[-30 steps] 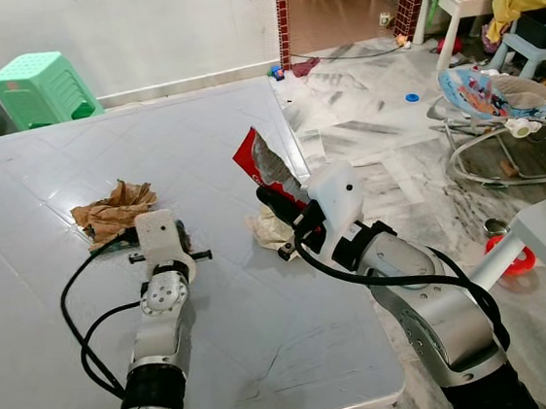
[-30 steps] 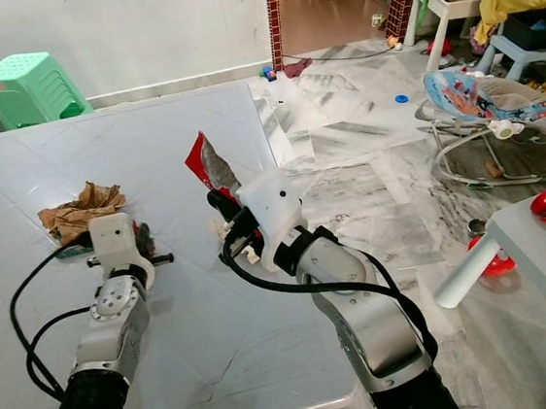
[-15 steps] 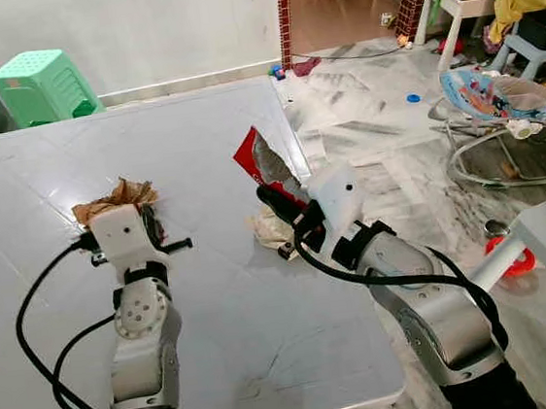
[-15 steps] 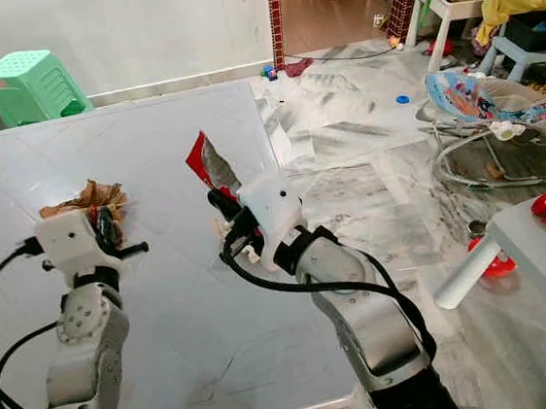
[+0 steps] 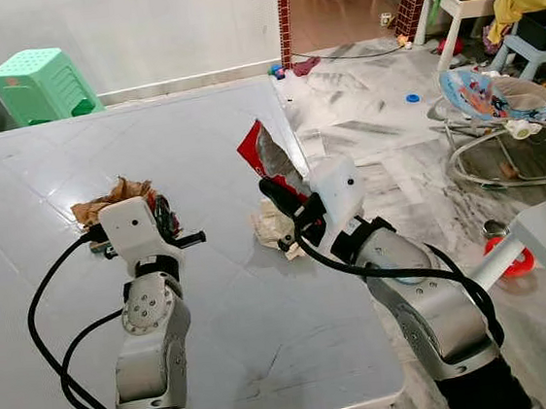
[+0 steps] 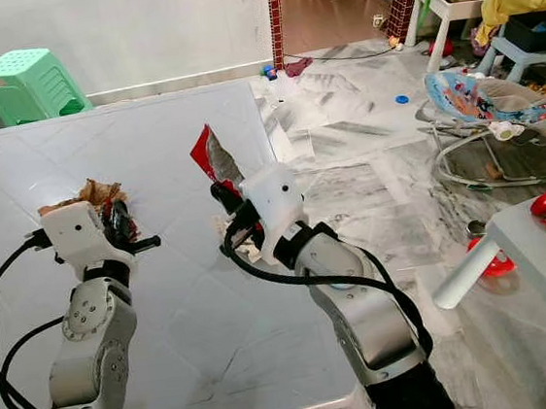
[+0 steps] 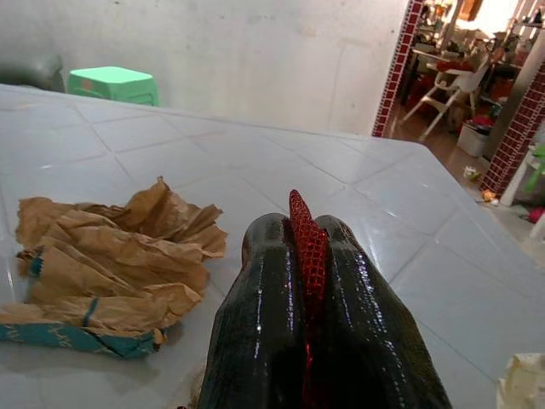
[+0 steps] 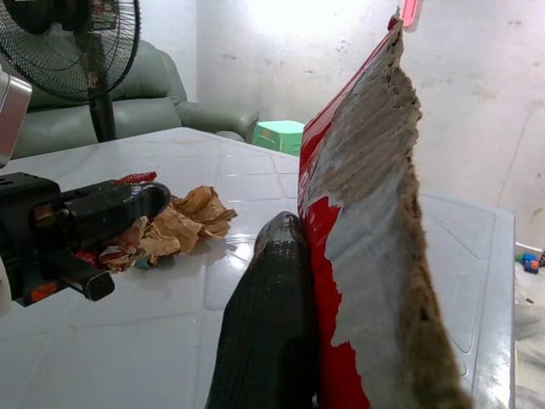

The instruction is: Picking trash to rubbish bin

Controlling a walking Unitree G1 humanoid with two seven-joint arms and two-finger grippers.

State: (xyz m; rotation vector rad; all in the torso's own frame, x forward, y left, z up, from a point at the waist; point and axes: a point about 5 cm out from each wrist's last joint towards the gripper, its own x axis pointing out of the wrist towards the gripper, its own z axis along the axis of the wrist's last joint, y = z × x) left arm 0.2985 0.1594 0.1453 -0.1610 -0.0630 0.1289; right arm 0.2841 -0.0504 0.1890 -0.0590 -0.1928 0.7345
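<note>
Left end effector (image 7: pixel 311 256), raised off the white tiled counter (image 5: pixel 209 153) since a second ago, is clamping red mesh netting (image 7: pixel 308 243) above crumpled brown paper (image 7: pixel 111 251); right end effector (image 5: pixel 287 198) is gripping the torn red foil wrapper (image 5: pixel 266 156) aloft. Both pieces are awaiting binning.

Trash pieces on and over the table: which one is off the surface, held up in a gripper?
The red wrapper, pinched upright in the right gripper. The crumpled brown paper and the white tissue both lie on the table.
</note>
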